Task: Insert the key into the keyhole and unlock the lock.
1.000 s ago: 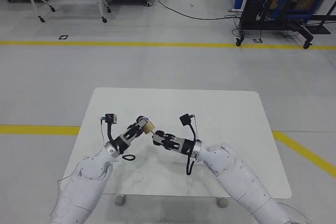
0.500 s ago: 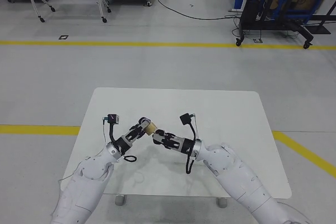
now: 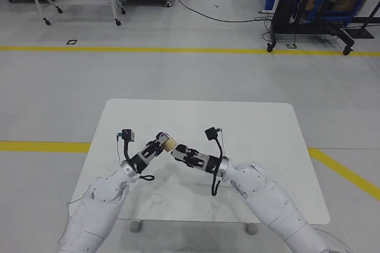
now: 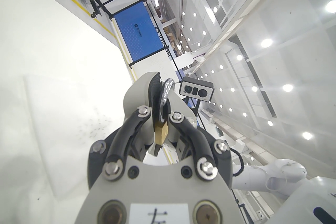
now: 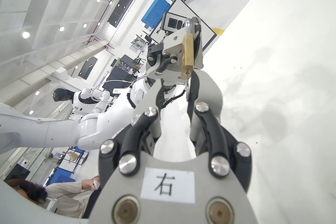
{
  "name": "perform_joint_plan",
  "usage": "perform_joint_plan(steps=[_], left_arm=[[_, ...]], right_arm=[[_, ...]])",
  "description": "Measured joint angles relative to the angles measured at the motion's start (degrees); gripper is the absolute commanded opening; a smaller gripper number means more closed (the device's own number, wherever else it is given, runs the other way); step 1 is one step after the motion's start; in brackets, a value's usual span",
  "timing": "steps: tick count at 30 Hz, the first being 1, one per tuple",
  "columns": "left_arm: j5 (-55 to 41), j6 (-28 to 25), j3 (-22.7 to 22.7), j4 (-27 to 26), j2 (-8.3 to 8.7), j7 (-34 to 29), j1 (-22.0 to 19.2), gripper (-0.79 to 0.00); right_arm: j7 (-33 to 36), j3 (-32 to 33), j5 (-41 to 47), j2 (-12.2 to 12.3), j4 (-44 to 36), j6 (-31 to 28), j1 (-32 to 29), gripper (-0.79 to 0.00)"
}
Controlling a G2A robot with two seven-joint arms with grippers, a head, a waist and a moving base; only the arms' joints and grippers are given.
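A brass padlock (image 3: 168,144) is held in the air over the white table (image 3: 253,123) by my left gripper (image 3: 163,143), which is shut on it. In the left wrist view the brass body (image 4: 160,132) and the steel shackle (image 4: 167,91) sit between the fingers. My right gripper (image 3: 178,152) is right at the lock's lower end, fingers apart. In the right wrist view the padlock (image 5: 188,53) hangs just past my right gripper (image 5: 177,78), and a short key stub (image 5: 187,76) sticks out of its keyhole end, close beside one pad (image 5: 193,84).
Both arms meet over the left middle of the table. A black cable loop (image 3: 145,178) hangs by the left arm. Yellow floor lines (image 3: 177,49) and a dark equipment cart (image 3: 310,22) are far off the table.
The right gripper and the left gripper have hardly moved, and the gap between them looks the same.
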Motion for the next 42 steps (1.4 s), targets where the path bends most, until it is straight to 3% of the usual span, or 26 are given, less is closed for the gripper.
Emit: perform_joint_plan(steps=[7,8,9,11,19,26,32,42], left_arm=[[-2.7,4.6,-0.1,0.9,-0.13,0.1,-0.2,-0.785],[-3.8,6.1,0.0,1.2,-0.19,-0.1,-0.3,-0.785],[-5.2,7.7,0.0,1.5,-0.27,-0.3,-0.4,-0.785],[-10.4,12.6,0.1,2.5,-0.52,-1.3,-0.7,-0.785],[-24.8,27.4,-0.7,5.5,-0.86,-8.4,-2.4,-0.785],[-32.6,33.4,-0.8,7.6,-1.15,-14.7,-3.7,-0.785],[-33.5,34.0,-0.6,8.6,-1.23,-16.6,-4.4,-0.785],[-34.2,34.6,0.0,9.1,-1.36,-19.0,-4.7,-0.785]], right_arm=[[-0.5,1.9,0.1,0.5,-0.8,-0.9,-0.9,0.000],[-0.7,2.1,-0.2,0.5,-1.0,-1.1,-1.1,-0.111],[-0.9,2.4,-0.6,0.6,-1.3,-1.3,-1.2,-0.419],[-1.2,3.1,-2.4,0.9,-2.4,-3.1,-1.6,-0.785],[0.4,4.2,-4.0,2.0,-5.6,-18.4,-4.2,-0.785],[1.6,1.2,-4.9,1.3,-2.1,-17.6,-0.5,-0.785],[-2.9,-0.3,-8.0,0.6,0.9,-17.7,1.4,-0.785],[-9.1,-1.7,-13.3,-0.5,4.7,-11.9,3.9,-0.785]])
